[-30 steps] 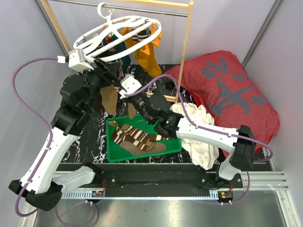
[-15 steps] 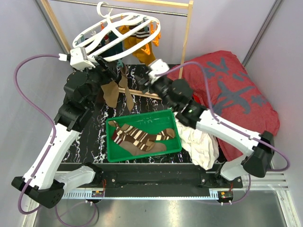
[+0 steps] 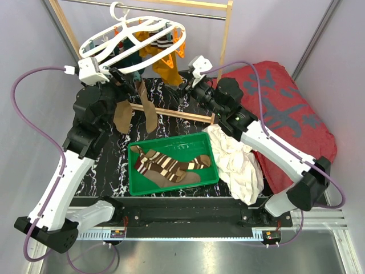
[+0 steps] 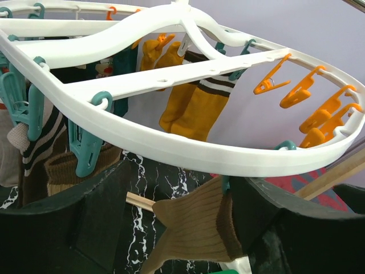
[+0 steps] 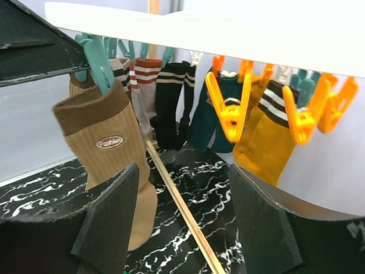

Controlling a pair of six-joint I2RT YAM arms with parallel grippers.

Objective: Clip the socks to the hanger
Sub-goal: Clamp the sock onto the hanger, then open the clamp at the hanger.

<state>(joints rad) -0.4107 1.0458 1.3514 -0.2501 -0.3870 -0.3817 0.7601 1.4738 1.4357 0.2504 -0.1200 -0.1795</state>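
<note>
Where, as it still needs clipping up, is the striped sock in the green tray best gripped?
The striped sock lies flat along the green tray on a plain brown sock, so come from straight above and pinch its cuff, probably lifting it alone.

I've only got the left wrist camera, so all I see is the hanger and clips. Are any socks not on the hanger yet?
Observer: Yes. The top view shows striped brown socks lying in a green tray near the arm bases.
Operator: What is the right gripper doing?
Observer: Its own wrist view shows the right gripper open and empty, just under the hanger rim.
Operator: Is the tan sock below my fingers clipped?
Observer: Yes. The right wrist view shows a teal clip pinching the brown cuff of the tan sock.
</note>
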